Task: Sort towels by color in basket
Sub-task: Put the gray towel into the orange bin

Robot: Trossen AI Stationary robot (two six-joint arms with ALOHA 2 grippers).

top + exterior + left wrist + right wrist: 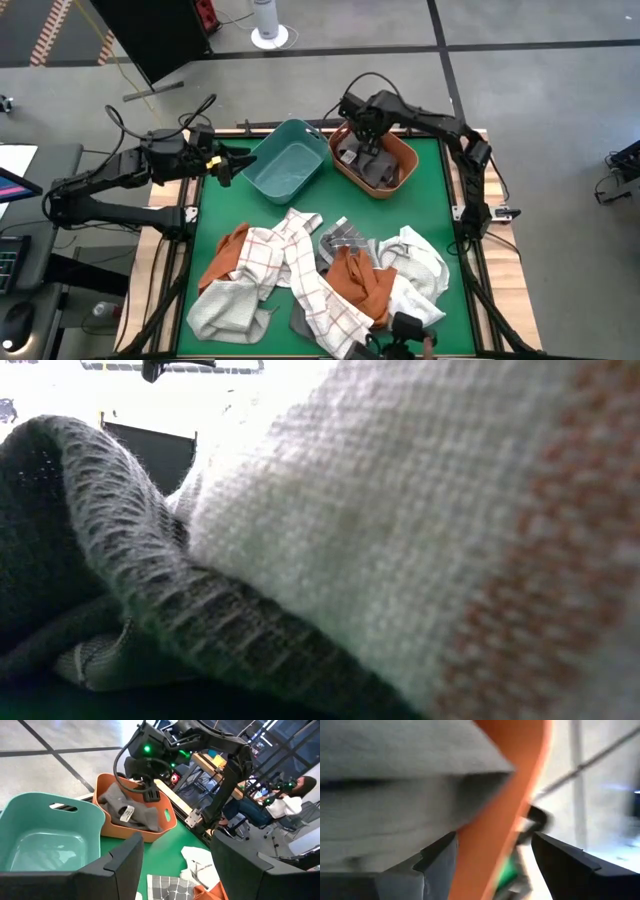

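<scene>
A dark grey towel [375, 168] lies in the orange basket [405, 165] at the far middle of the table; it also shows in the left wrist view [127, 810]. My right gripper [366, 143] is open low over it, with the basket rim [507, 810] beyond its fingers. My left gripper [222, 168] is open and empty beside the teal basket [290, 165]. A heap on the green mat holds a white checked towel [300, 265], rust-orange towels [358, 280], a white towel [420, 260] and a pale towel [225, 305]. My right gripper stands with its fingers apart at the dark grey towel [395, 800] in the orange basket, coming from above. I cannot tell whether a finger [437, 857] touches the cloth. The towel lies in the basket.
The teal basket [45, 835] shows no towel in it. The low view is blocked by a white towel [400, 520] and a dark grey knit towel [120, 550] right at the lens. A person [287, 800] sits beyond the table's right side.
</scene>
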